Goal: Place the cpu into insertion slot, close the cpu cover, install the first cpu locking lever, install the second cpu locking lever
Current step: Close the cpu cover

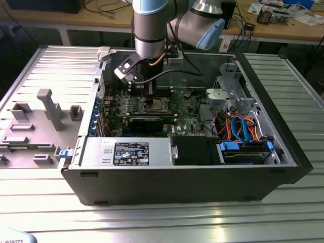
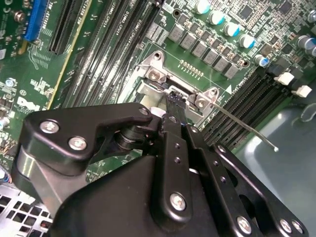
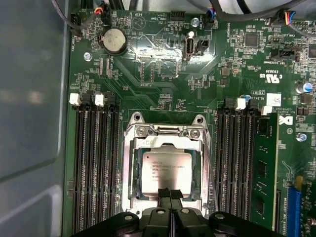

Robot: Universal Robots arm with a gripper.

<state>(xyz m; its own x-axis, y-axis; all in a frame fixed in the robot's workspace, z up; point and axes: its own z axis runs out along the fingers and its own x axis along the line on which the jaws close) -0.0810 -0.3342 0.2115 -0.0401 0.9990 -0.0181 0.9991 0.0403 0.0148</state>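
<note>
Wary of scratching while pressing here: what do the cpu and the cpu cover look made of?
The cpu: matte silver-tan metal top, faintly printed. The cpu cover: bright bare metal, probably stamped steel, glinting along its edges.

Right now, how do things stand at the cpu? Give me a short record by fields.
cover: down, lying around the cpu
cpu: seated, showing through the cover's window
lever: one thin rod juts out free beside the cover, not latched
gripper: shut, tips at the cover's edge
</note>
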